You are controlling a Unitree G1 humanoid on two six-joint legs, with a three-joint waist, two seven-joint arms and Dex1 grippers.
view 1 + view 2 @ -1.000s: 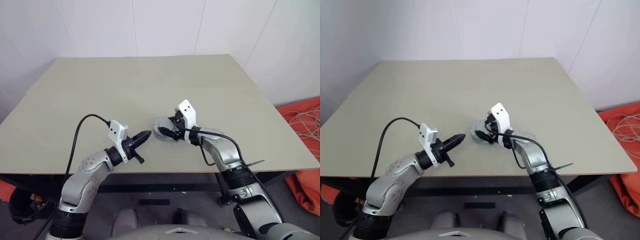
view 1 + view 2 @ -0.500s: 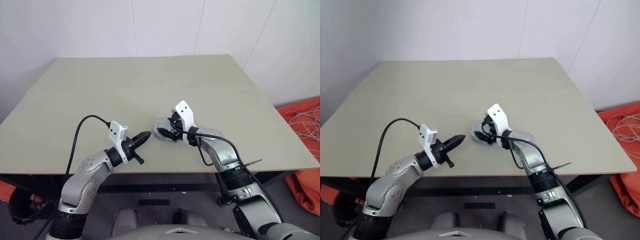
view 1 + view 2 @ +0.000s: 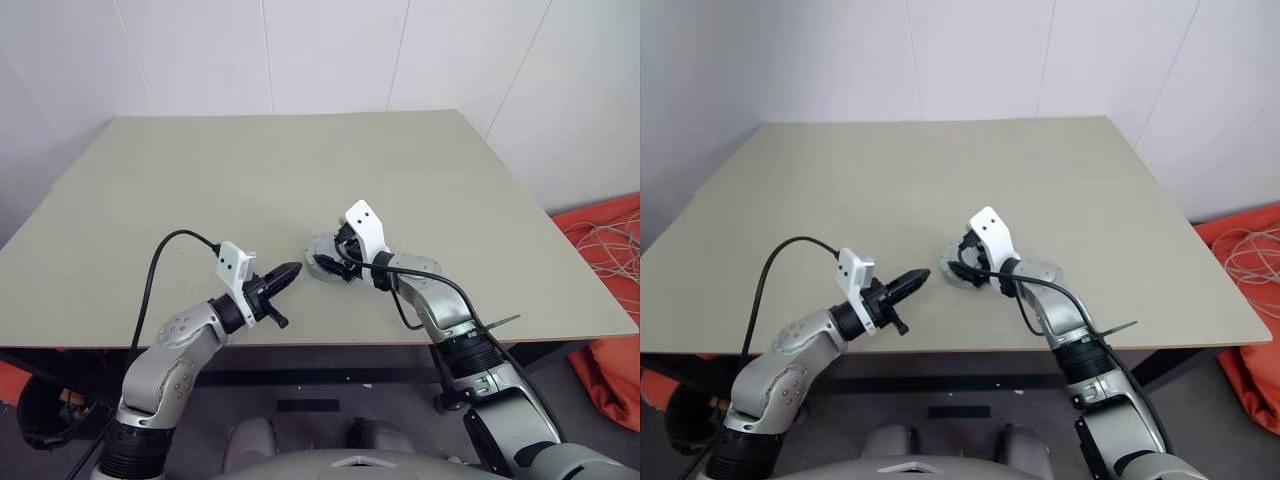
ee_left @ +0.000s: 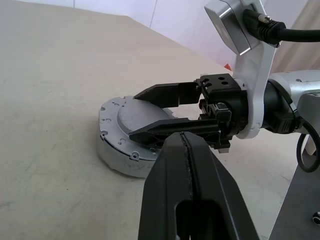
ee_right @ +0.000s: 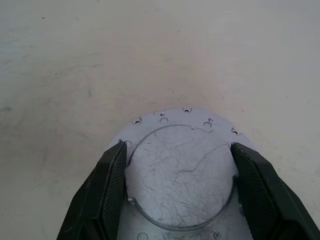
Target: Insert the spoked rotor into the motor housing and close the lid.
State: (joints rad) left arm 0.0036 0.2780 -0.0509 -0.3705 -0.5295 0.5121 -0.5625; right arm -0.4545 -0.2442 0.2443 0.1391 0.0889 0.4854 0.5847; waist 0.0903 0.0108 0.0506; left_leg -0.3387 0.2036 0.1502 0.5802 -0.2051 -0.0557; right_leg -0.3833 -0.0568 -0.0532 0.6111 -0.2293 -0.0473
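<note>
A thick grey round unit sits near the table's front middle. Its top is the lid (image 5: 180, 170), a grey metal disc with small holes round the rim and a raised round plate. The grey wall under it (image 4: 112, 155) looks like the motor housing; its inside is hidden. The spoked rotor is hidden. My right gripper (image 5: 177, 145) lies over the lid, its fingers (image 5: 112, 185) pressed against opposite sides of the raised plate. My left gripper (image 3: 290, 271) is shut and empty, hovering a short way left of the unit and pointing at it.
The beige table (image 3: 250, 180) stretches wide behind and to both sides of the unit, with its front edge just below the grippers. White walls stand behind. Orange fabric with pale cords (image 3: 610, 250) lies on the floor to the right.
My right wrist has turned slightly over the lid, its white camera mount shifting a little to the left. The left arm has kept still.
</note>
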